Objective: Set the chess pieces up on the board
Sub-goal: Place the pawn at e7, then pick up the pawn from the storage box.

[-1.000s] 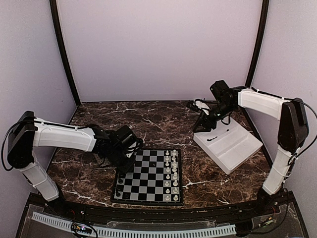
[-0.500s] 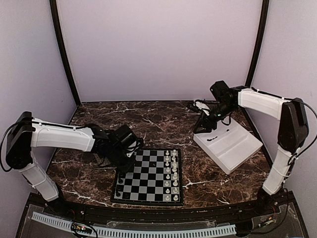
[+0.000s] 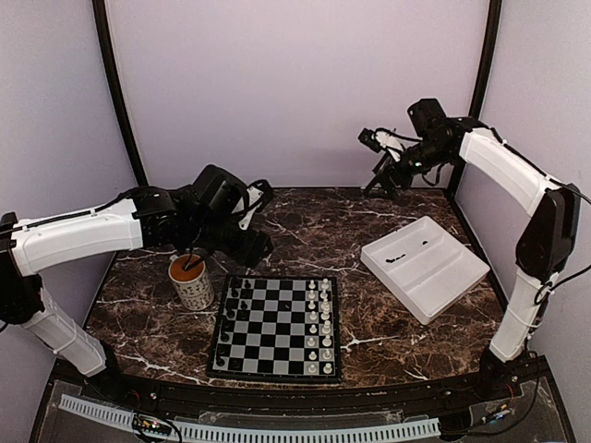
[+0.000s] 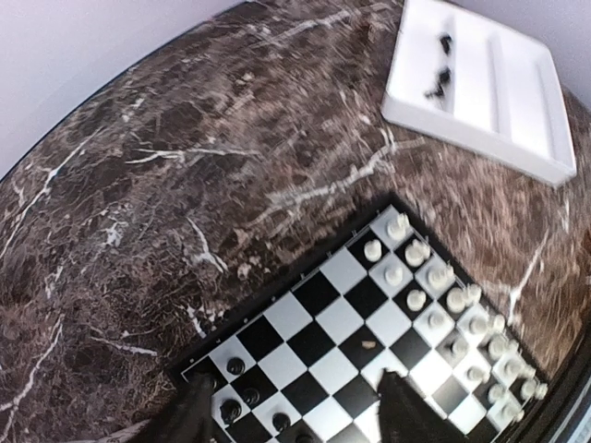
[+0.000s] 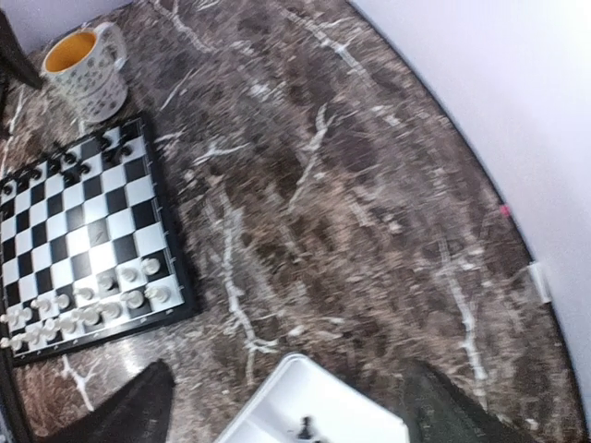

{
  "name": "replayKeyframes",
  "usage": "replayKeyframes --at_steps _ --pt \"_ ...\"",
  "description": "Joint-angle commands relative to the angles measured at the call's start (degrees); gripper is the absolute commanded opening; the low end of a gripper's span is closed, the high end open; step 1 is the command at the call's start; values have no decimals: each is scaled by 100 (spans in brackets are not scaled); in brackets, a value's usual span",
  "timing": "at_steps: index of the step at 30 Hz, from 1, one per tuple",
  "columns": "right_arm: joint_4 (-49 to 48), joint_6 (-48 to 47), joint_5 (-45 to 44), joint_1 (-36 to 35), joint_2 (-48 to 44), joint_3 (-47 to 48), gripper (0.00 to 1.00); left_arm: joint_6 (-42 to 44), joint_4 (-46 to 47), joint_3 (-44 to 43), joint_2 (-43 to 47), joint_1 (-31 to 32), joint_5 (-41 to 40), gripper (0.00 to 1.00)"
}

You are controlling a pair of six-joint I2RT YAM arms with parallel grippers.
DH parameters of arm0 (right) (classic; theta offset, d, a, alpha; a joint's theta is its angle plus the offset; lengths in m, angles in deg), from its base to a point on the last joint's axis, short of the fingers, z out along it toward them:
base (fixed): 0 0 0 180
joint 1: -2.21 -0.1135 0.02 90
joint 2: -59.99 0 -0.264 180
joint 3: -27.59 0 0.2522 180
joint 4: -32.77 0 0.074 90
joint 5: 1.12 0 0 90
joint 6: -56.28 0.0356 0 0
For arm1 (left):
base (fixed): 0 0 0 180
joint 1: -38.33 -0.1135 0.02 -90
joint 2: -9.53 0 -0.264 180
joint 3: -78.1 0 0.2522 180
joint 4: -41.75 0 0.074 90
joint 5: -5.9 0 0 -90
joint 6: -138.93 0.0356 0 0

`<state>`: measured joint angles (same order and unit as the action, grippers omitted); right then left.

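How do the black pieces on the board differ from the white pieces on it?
The white pieces fill two rows that look complete along the right side of the board; the black pieces on its left side are fewer, with gaps. No white pieces show off the board, while more black ones lie in the white tray. Both sets are tiny.

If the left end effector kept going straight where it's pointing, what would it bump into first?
Most likely the board, at the end where the black chess pieces stand. The left end effector hangs above, aimed down at those squares; how far is unclear.
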<state>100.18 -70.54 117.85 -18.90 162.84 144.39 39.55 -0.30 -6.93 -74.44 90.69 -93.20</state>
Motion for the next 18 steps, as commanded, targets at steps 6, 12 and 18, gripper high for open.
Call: replayKeyframes --at_steps 6,12,18 --pt "1042 -499 -644 410 944 1411 88 -1045 -941 -2789 -1132 -638 -838 93" --pt "2064 -1638 -1297 440 1644 1850 51 -1587 -1161 -3612 -1529 -1341 627 71" --pt "1854 -2395 -2133 441 1918 1032 38 -1167 -1592 -4510 -1941 -1481 837 69"
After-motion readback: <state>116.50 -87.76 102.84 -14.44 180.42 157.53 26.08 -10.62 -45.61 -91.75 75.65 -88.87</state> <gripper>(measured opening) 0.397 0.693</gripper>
